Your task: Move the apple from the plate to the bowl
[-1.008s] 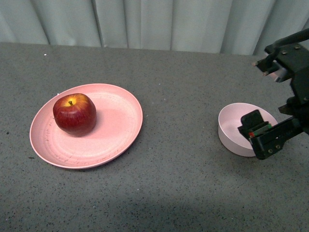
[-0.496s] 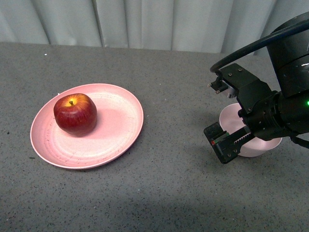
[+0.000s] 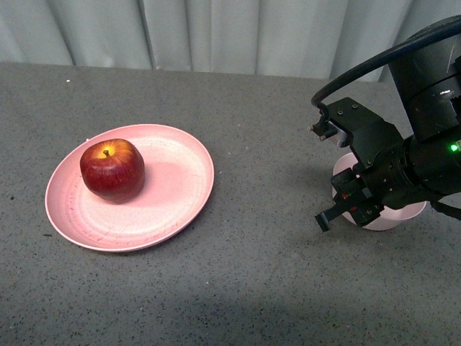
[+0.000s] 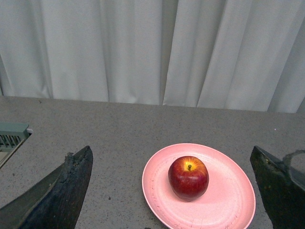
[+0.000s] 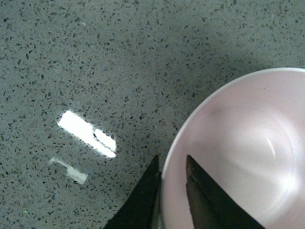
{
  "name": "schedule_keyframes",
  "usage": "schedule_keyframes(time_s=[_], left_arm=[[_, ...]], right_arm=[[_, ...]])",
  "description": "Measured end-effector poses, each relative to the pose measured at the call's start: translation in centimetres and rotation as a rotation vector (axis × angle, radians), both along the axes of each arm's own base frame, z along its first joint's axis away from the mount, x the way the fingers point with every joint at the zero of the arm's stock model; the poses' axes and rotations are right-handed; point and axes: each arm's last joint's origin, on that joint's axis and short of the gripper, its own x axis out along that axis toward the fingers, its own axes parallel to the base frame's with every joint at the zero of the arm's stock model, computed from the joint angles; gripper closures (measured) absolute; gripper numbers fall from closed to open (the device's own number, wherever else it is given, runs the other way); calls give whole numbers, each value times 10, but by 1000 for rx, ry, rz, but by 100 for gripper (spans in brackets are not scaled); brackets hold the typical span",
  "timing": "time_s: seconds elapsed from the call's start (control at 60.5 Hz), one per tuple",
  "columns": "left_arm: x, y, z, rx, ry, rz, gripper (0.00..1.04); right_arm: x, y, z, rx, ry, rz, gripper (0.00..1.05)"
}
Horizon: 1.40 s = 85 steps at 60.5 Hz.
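Grey speckled table (image 3: 252, 281), pale pleated curtain (image 4: 143, 47) behind

R gripper (image 5: 172, 160) is seen pinched on the rim of the bowl (image 5: 248, 143), w/ one finger inside and one outside. A bright glare patch (image 5: 86, 133) is shown on the table just beside it. L gripper (image 4: 170, 151) is held wide apart; the apple (image 4: 188, 177) is seen ahead between its fingers, on the plate (image 4: 228, 202)
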Motion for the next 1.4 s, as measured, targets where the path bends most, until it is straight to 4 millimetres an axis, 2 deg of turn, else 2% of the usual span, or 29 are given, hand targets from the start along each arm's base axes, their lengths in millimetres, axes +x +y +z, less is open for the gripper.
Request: schedule_keyframes(time_s=[0.05, 0.215, 0.314, 0.512, 0.677, 0.826, 1.09, 1.404], left_arm=[[0, 0, 0, 0, 0, 0, 7], [0, 0, 0, 0, 0, 0, 7], [0, 0, 0, 0, 0, 0, 7], [0, 0, 0, 0, 0, 0, 7], [0, 0, 0, 0, 0, 0, 7], [0, 0, 0, 0, 0, 0, 7], [0, 0, 0, 0, 0, 0, 7], [0, 0, 0, 0, 0, 0, 7]], right_arm=[[0, 0, 0, -5, 1, 3, 104], [-2, -1, 5, 0, -19, 18, 104], [-3, 2, 16, 48, -35, 45, 104], [-10, 21, 34, 183, -19, 145, 104], [-17, 46, 34, 243, 12, 223, 104], [-12, 62, 35, 277, 12, 256, 104], [1, 80, 29, 296, 30, 271, 104], [6, 91, 20, 298, 33, 270, 104]])
